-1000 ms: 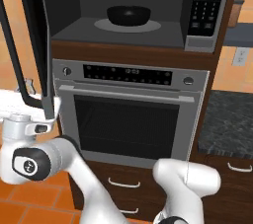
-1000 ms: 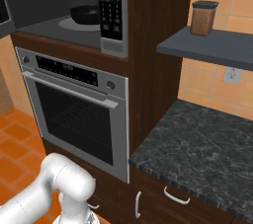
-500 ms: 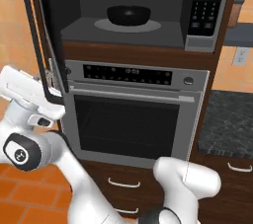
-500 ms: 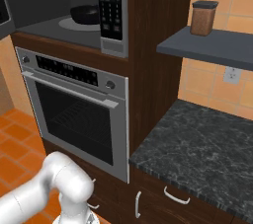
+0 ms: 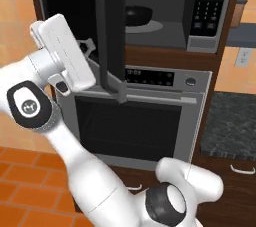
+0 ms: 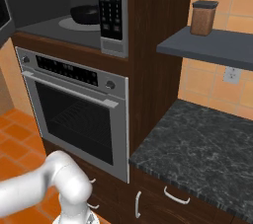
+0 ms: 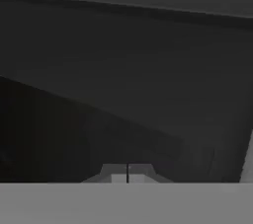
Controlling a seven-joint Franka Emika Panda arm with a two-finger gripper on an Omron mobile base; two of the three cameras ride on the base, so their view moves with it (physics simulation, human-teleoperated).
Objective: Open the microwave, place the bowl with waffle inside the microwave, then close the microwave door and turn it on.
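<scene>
Left base view is showing you mid-close on the microwave door (image 5: pixel 109 31): it's standing edge-on, partly swung in front of the microwave (image 5: pixel 165 11), w/ the bowl (image 5: pixel 138 15) already sitting inside on the turntable (image 5: pixel 145 25). So open + place look done; you're working the close step now, button press not yet done. Waffle is too hidden in the bowl to make out. Gripper (image 5: pixel 87 47) is sitting just left of the door, behind its edge; contact point is hard to tell. Hand view is showing the fingertips (image 7: pixel 114 174) pinched together, nothing between them, w/ a dark flat surface right ahead, prob. the door. Next move, in my judgement: you're needing to keep pushing the door round till it's seated flush, then swing the arm over to the keypad (image 5: pixel 211 2) at right for the start button. Count: 1 microwave, 1 door, 1 bowl, 1 oven (image 5: pixel 150 116) below, 1 brown jar (image 6: pixel 203 17) on the shelf (image 6: pixel 217 45) in right base view.
</scene>
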